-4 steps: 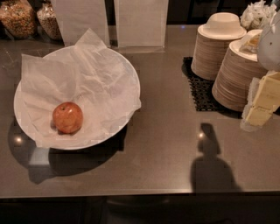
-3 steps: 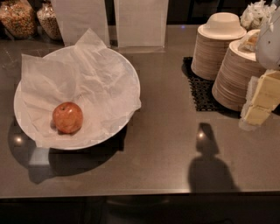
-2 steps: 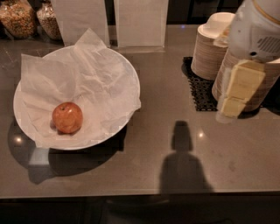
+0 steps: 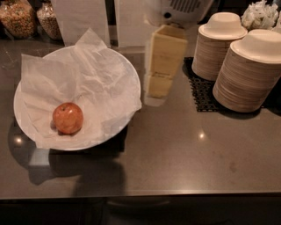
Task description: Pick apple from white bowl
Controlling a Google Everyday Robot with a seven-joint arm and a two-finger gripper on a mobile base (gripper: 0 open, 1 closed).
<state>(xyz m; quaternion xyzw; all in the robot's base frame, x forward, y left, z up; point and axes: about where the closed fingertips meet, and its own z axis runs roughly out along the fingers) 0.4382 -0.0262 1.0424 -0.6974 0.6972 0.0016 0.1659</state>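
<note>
The apple [image 4: 68,117] is small, round and red-orange, and lies in the front left part of the white bowl [image 4: 133,77]. The bowl is wide and shallow, lined with a crinkled white paper sheet [image 4: 88,79], and stands on the left of the dark countertop. My gripper [image 4: 156,93] is cream-coloured and hangs down from a white arm housing [image 4: 178,11] at the top centre. It is just right of the bowl's rim, above the counter and well apart from the apple. It holds nothing that I can see.
Two tall stacks of beige paper bowls [image 4: 221,46] [image 4: 252,72] stand at the right on a black mat [image 4: 199,92]. Jars of snacks [image 4: 17,17] and white upright boxes [image 4: 83,19] line the back. The counter's front edge [image 4: 140,193] runs along the bottom.
My gripper has moved left from the right edge, past the paper bowl stacks, to just right of the white bowl. Its shadow has moved left with it. The apple has not moved.
</note>
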